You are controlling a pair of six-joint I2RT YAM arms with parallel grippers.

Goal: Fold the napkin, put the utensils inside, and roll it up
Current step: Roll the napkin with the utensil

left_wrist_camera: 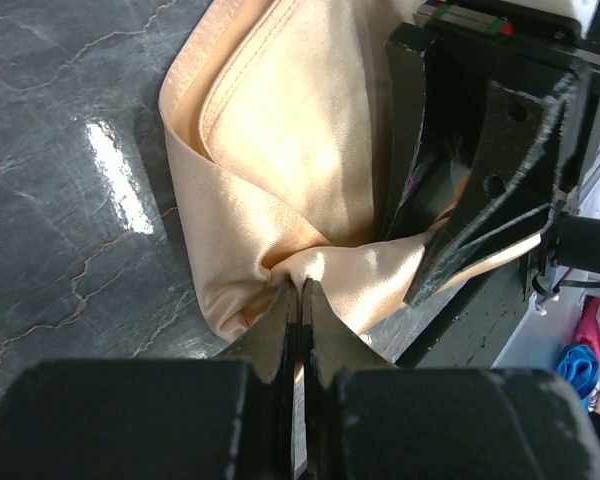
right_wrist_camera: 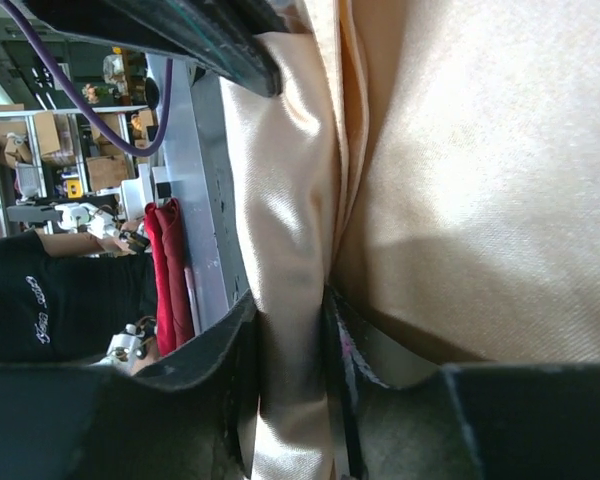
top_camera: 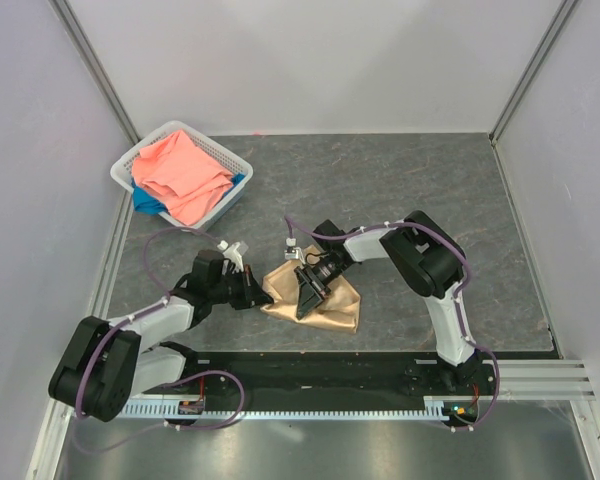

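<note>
I see basket (top_camera: 130, 166) far-left, coral-pink cloth (top_camera: 180, 175) over blue cloth (top_camera: 145, 203) | napkin (top_camera: 337, 305) bunched between my arms, right arm covering its middle | left gripper (left_wrist_camera: 300, 297) pinching its edge fold | right gripper (right_wrist_camera: 292, 330) narrow, around another fold

The napkin (top_camera: 338, 310) (left_wrist_camera: 280, 130) (right_wrist_camera: 480, 150), a shiny peach-gold satin cloth, is lying bunched in loose overlapping folds on the grey marbled counter (top_camera: 430, 180) near its front edge, one puckered corner being pinched by the left fingers (left_wrist_camera: 278, 338) and another fold running between the right fingers (right_wrist_camera: 235, 350).
</note>
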